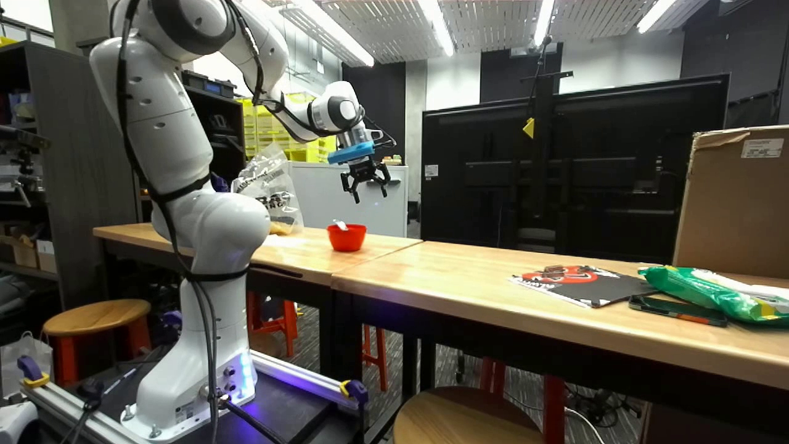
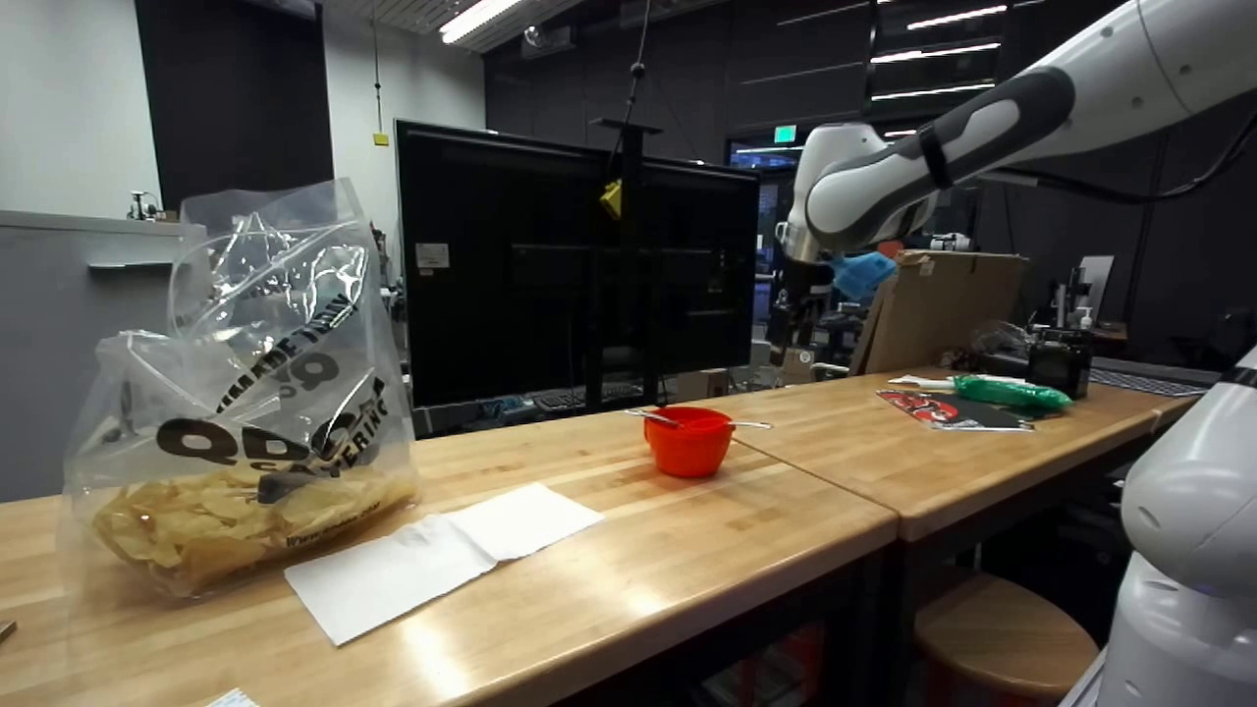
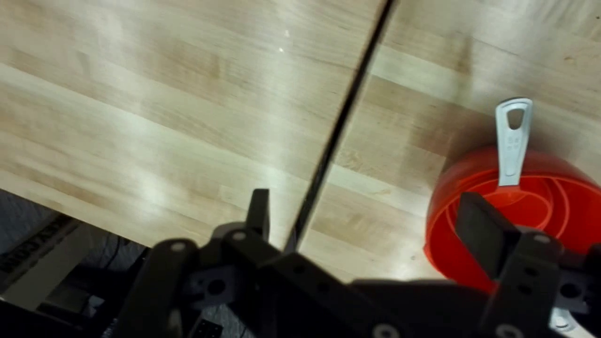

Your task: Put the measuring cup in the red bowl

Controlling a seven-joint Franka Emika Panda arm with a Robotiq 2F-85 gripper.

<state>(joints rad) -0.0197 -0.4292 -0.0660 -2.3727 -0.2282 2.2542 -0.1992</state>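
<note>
My fingers (image 3: 483, 230) stand wide apart with a gap between them, well above the table (image 2: 687, 579). Lower down, partly hidden behind one of them in the wrist view, is the red bowl (image 3: 450, 246), upright on the table, just beside the dark seam (image 3: 337, 126) that runs across it. The measuring cup (image 3: 511, 166) is inside that bowl, its pale handle (image 3: 513, 141) poking out over the rim. A second pale handle (image 3: 561, 321) shows near the lower right corner of the wrist view; it is partly covered there, so I can't say what it belongs to. Farther along, in an exterior view, lie a white sheet of paper (image 2: 442, 560) and, just beside it, a clear bag (image 2: 285, 393) of chips (image 2: 206, 520). Across the seam, well apart from the bowl, both exterior views show me a dark leaflet (image 1: 604, 288) with a red patch and a green packet (image 1: 696, 288).
</note>
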